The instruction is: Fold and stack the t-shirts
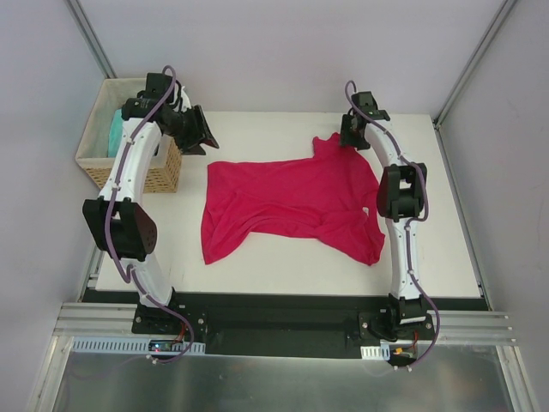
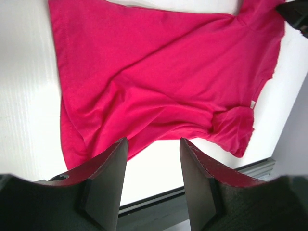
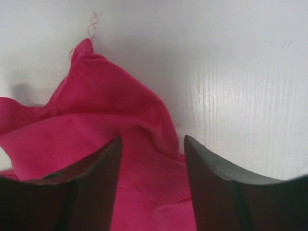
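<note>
Top view high, facing down, left wrist view raised, right wrist view close, all sharing crimson t-shirt (image 1: 292, 199)

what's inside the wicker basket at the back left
Turquoise fabric shows inside the basket, likely a t-shirt. The left arm covers much of the interior, so anything else is hidden.

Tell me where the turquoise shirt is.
In the top view the turquoise shirt lies inside the wicker basket at the far left, left of the pink shirt.

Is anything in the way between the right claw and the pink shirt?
Nothing visible. The right gripper hangs open just above the shirt, with one bunched corner lying right beneath it on the table.
</note>
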You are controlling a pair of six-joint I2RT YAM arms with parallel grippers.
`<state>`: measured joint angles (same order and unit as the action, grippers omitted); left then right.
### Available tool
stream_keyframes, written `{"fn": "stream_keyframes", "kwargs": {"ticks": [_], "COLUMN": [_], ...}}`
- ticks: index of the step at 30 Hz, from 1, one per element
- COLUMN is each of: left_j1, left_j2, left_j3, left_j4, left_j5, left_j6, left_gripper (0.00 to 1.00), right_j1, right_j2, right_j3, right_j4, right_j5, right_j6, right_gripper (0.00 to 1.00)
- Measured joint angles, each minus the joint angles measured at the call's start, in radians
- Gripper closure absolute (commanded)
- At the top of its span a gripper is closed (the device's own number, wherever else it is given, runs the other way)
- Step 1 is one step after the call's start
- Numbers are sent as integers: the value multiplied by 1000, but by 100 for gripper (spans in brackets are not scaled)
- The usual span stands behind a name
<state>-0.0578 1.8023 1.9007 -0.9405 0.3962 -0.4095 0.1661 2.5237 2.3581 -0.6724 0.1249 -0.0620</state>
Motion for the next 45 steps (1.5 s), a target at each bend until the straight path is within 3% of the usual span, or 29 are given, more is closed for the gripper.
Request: {"fn": "stream_keyframes", "kwargs": {"ticks": [4,8,12,15,21,24,29,45], "left_j1": [-3,-17,-42,-54,-51,-50,-50,-47], "left_j2": [-2,-8,-4,49,260,348,428,561], "left_j3": [39,43,-11,-49,-36,-8,50,142], "left_j4": [-10,-10,-5,-6,31,60,122,202], "left_j5": [21,14,-69,-174,-304,-321,-324,-364], "left_j6": [-12,-19,-13,-1,22,39,61,89], "left_gripper": [52,53,55,55,55,55,55,55], "right_j1": [-8,-16,-21,-21,-21,-20,-19,-12], "right_j2": [3,-63,-163,-267,-631,-716,-706,-705], "right_j3": [-13,-137,-208,-227,-497,-592,-655,-645], "right_j4": [-11,42,54,55,65,50,-22,-106], "right_j5": [-14,-43,-72,-107,-206,-245,-288,-332], "right_j6": [34,71,91,99,119,122,112,79], "right_gripper": [30,30,31,32,34,36,37,38]}}
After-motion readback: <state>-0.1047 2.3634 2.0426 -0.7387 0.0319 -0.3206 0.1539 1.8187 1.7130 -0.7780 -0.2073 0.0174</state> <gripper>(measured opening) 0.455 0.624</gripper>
